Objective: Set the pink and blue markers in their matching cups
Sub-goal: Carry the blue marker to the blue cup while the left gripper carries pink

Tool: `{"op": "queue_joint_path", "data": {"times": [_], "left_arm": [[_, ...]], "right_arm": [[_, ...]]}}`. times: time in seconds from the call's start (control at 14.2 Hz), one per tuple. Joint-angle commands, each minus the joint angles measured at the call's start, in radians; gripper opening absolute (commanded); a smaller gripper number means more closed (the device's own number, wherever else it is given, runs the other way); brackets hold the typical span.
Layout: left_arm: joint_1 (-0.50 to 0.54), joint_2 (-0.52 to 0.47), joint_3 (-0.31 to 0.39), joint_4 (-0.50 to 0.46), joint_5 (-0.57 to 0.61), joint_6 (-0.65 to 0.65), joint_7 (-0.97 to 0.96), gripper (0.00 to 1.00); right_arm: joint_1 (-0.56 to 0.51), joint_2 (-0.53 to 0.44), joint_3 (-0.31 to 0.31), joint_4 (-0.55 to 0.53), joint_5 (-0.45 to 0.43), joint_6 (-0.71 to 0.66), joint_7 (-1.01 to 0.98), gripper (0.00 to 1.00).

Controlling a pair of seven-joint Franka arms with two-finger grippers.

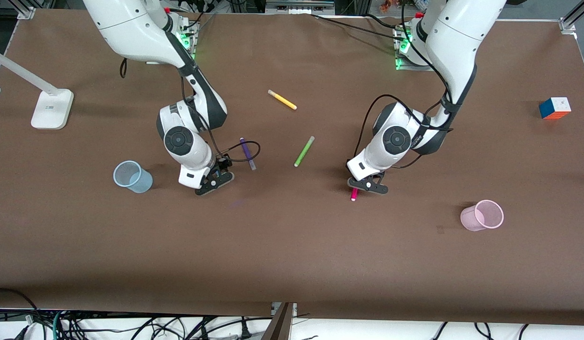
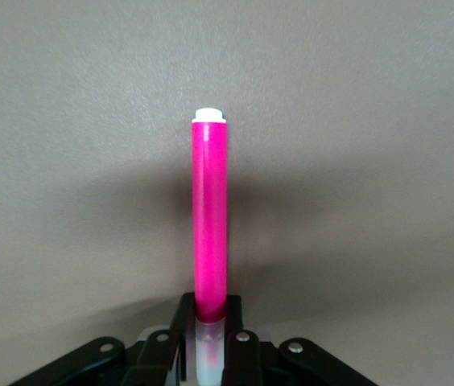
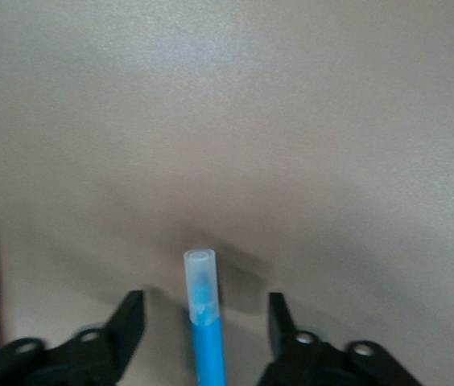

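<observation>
both arms are at the pick-up stage, and doing it well seems to mean closing squarely across each pen's barrel and lifting straight up before swinging toward a cup, so the pen hangs plumb and can drop in without tipping the light cup. the left claw [image 1: 367,185], low in the middle-right of the front frame, is down at the worktop [image 1: 292,245] with its fingers drawn in narrow on the pink marker [image 2: 210,213]; in the left wrist frame the pen runs up the centre with its white end cap at the top and its lower end pinched between the pads (whether it has left the surface i cannot tell). the pink cup [image 1: 483,215] sits at the lower right of the front frame, well apart from that claw, so a high, steady carry looks wise. the right claw [image 1: 214,182], at middle-left of the front frame, is spread wide with its fingers [image 3: 130,318] either side of the blue marker [image 3: 204,318] and not touching it; it holds nothing. it should close centred, keeping off the purple pen [image 1: 247,153] that lies just beside. the blue cup [image 1: 132,176] stands near, at the left of that frame.
</observation>
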State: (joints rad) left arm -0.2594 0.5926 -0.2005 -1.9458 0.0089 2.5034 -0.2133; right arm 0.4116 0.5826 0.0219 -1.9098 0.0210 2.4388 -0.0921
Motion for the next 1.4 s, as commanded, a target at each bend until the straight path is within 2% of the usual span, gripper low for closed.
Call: {"op": "queue_joint_path", "data": {"times": [0.0, 0.07, 0.28, 0.35, 0.49, 0.56, 0.77, 0.98, 1.12, 1.33], "left_arm": [[0.023, -0.04, 0.003, -0.019, 0.022, -0.026, -0.008, 0.0], [0.032, -0.063, 0.003, -0.01, 0.022, -0.069, 0.006, 0.0], [0.095, -0.141, 0.001, 0.06, 0.022, -0.306, 0.135, 0.0], [0.12, -0.157, 0.001, 0.102, 0.022, -0.399, 0.185, 0.0], [0.156, -0.157, 0.006, 0.213, 0.023, -0.582, 0.28, 0.0], [0.182, -0.148, 0.01, 0.282, 0.031, -0.689, 0.352, 0.0], [0.281, -0.113, 0.015, 0.428, 0.185, -0.888, 0.597, 0.0], [0.315, -0.057, 0.016, 0.533, 0.366, -1.007, 0.796, 0.0], [0.315, -0.004, 0.016, 0.599, 0.523, -1.044, 0.909, 0.0], [0.313, 0.055, 0.056, 0.64, 0.637, -1.041, 1.046, 0.0]], "right_arm": [[0.004, -0.012, 0.003, -0.026, 0.005, 0.019, -0.011, 0.58], [0.006, -0.012, 0.003, -0.025, 0.005, 0.02, -0.012, 0.58], [0.009, -0.004, 0.003, -0.025, 0.005, 0.026, -0.012, 0.29], [0.009, 0.003, 0.003, -0.025, 0.005, 0.044, -0.012, 0.24], [0.009, 0.011, 0.003, -0.025, 0.005, 0.071, -0.012, 0.06], [0.009, 0.008, 0.003, -0.021, 0.005, 0.075, -0.014, 0.0], [0.006, -0.048, -0.003, -0.008, 0.007, 0.071, -0.052, 0.0], [0.0, -0.144, -0.022, -0.006, 0.008, 0.034, -0.087, 0.0], [-0.004, -0.193, -0.049, -0.003, 0.008, 0.01, -0.141, 0.0], [-0.014, -0.263, -0.068, 0.017, 0.016, -0.091, -0.291, 0.0]]}}
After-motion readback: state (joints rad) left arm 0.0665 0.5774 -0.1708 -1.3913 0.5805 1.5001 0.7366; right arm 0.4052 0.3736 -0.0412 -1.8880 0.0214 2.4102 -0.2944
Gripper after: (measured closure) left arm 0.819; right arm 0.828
